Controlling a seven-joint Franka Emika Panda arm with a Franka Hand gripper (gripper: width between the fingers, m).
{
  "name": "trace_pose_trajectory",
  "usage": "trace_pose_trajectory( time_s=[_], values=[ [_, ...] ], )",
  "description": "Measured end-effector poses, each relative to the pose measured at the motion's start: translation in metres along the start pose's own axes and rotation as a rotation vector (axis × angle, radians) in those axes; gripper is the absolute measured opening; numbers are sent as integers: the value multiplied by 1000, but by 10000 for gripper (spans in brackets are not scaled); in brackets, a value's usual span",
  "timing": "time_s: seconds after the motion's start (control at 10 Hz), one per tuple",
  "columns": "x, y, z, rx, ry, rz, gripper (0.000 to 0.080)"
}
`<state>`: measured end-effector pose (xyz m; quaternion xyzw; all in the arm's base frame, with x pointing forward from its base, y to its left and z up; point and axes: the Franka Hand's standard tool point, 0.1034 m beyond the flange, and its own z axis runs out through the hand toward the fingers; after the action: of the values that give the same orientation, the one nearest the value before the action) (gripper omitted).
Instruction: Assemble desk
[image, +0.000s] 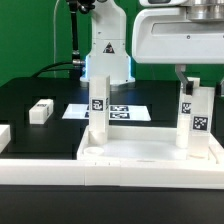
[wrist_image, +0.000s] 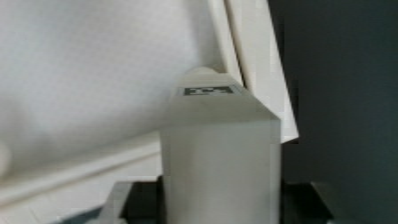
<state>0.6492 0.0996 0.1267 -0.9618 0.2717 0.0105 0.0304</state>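
Leg (image: 190, 122) upright on desk top (image: 140, 152), exterior view's right; marker board (image: 133, 112) seemingly behind

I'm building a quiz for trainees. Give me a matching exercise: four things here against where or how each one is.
1 desk top
2 loose leg
3 marker board
4 gripper

a lying on its side, exterior view's left
b flat, beyond the desk top
c foreground, recessed face up
d jaws around an upright leg

Pairs: 1c, 2a, 3b, 4d
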Motion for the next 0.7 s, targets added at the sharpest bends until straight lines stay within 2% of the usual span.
trace_pose_trajectory(
  time_s=[0.2,0.4,0.5,0.7],
  values=[
    [2,1,1,7,-7,300,285],
    [4,1,1,47,-47,702,285],
    [5,2,1,59,-66,796,285],
    [7,3,0,56,-75,1070,287]
  ],
)
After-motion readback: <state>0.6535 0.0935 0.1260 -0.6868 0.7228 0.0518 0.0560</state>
